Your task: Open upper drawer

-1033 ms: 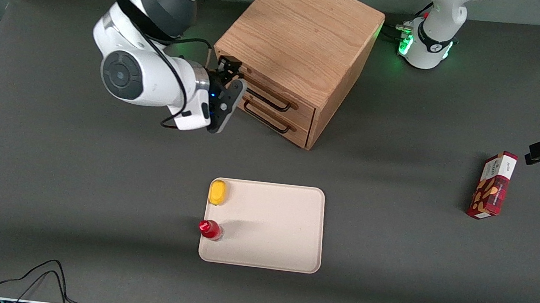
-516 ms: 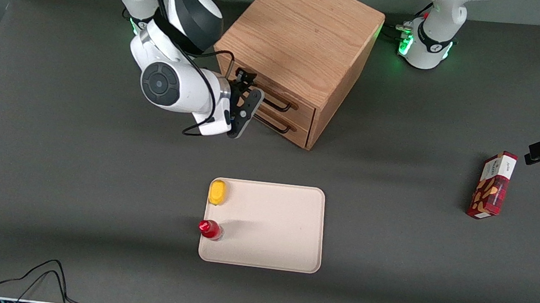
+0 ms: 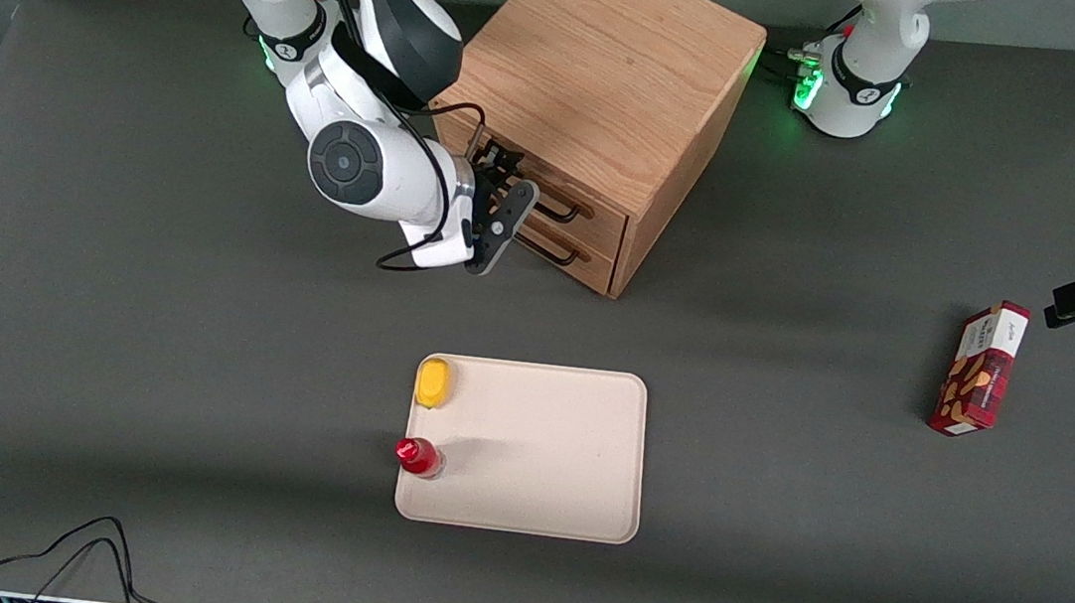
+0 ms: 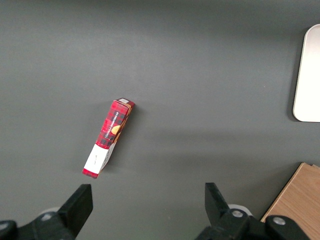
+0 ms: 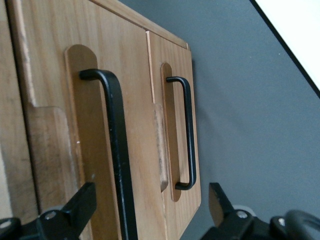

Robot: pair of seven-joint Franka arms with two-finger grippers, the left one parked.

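Oak cabinet [image 3: 610,89] with two shut drawers, upper drawer [image 3: 554,193] above the lower [image 3: 554,243], each one thin black wire handle; gripper [image 3: 506,200] at the upper handle [image 5: 116,150], fingers apart.

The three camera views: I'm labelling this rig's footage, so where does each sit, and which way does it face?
Front view: high, facing down at the grey table; shows the white working arm, its tool open before the light oak upper drawer.
Right wrist view: on the working arm, facing the upper drawer's black wire handle; tool fingertips show.
Left wrist view: looks down at the red snack box.
Front and left wrist views share that box.
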